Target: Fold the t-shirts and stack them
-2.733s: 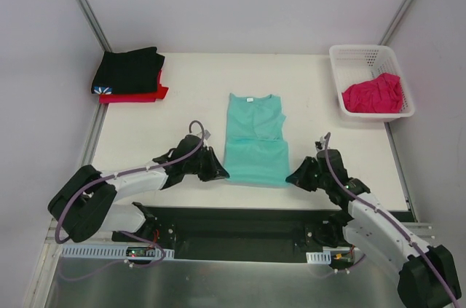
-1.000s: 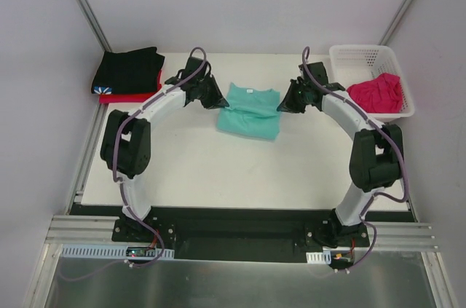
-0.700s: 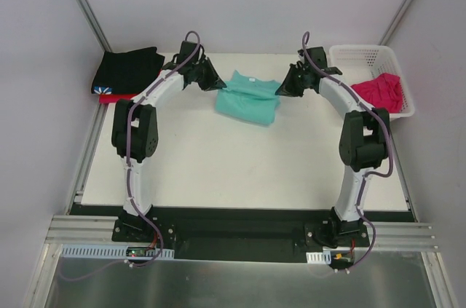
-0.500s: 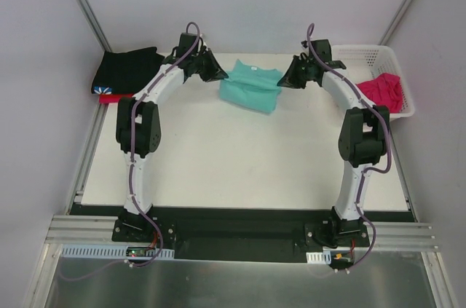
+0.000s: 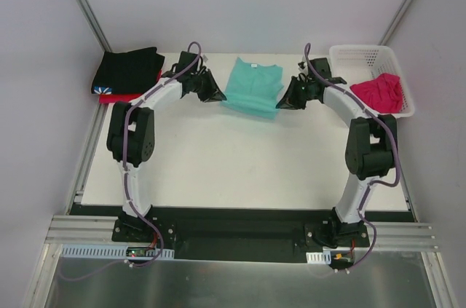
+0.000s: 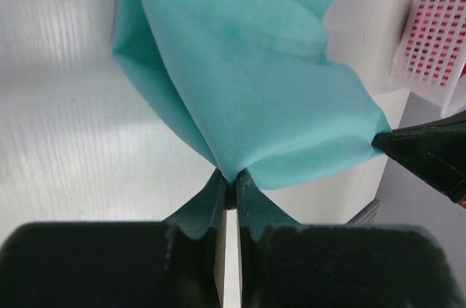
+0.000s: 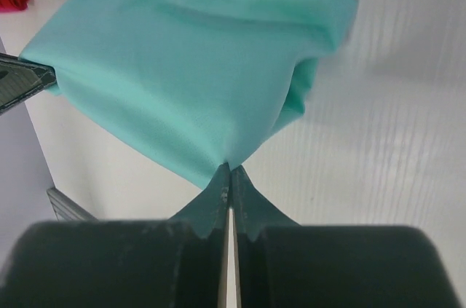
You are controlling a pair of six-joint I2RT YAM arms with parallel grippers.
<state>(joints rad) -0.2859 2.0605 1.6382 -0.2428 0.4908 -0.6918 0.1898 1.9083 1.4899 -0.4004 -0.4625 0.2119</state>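
Observation:
The teal-green t-shirt (image 5: 252, 88) lies folded over itself at the far middle of the table, its collar toward the back. My left gripper (image 5: 218, 96) is shut on its near left corner (image 6: 231, 170). My right gripper (image 5: 281, 103) is shut on its near right corner (image 7: 229, 161). Between the two grips the cloth hangs stretched, lifted a little off the table. A folded black t-shirt (image 5: 129, 70) rests on a folded red t-shirt (image 5: 131, 96) at the far left corner. The magenta-pink t-shirt (image 5: 376, 92) lies crumpled in the white basket (image 5: 364, 54).
The white lattice basket stands at the far right corner, also seen in the left wrist view (image 6: 435, 31). Grey walls with metal rails close the table in on three sides. Both arms reach far across the white table (image 5: 240, 162).
Both grippers carried the shirt's lower hem from the near edge up to the collar end, folding it in half. In the last half second they pulled back slightly toward me.

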